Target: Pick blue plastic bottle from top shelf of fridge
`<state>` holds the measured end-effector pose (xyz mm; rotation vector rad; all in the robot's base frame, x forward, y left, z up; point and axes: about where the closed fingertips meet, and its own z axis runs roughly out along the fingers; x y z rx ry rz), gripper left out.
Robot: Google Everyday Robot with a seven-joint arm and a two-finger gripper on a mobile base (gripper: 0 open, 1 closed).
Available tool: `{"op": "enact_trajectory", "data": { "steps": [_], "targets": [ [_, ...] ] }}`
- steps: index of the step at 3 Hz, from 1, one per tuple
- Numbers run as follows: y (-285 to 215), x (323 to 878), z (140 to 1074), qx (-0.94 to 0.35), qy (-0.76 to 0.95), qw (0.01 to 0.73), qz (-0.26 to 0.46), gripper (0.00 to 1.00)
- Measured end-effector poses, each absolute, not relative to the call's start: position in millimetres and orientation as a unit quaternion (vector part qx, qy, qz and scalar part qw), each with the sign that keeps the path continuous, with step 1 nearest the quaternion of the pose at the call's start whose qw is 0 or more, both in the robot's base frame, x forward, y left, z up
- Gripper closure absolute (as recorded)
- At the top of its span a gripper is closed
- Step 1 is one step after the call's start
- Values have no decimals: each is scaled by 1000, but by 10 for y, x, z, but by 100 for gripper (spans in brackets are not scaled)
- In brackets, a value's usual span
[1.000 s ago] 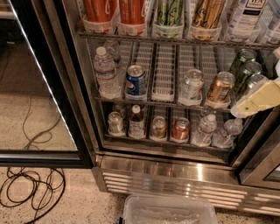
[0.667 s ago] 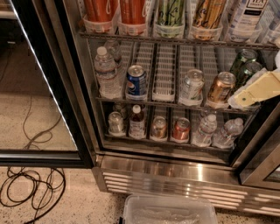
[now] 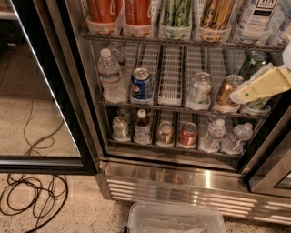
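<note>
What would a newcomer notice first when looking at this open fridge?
The cream gripper juts in from the right edge at the middle rack. Above it, near the right end of the top shelf, stands the blue plastic bottle. A blue Pepsi can stands further left.

The single camera is placed in front of the large glass-door fridge with black frame, near to it, and looks forward and steeply down. The grey wire top shelf lies at the upper edge, the speckled floor along the bottom. The pale cream gripper enters from the right edge, before the middle rack.
</note>
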<state>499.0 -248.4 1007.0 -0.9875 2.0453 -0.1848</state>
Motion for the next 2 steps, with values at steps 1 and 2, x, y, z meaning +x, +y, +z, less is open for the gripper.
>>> {"op": "enact_trajectory", "data": {
  "steps": [1,2],
  "targets": [
    [-2341,5085,10211,-370,787,490,-54,0],
    [-2230,5211,10333,-329,764,554,-30,0]
  ]
}}
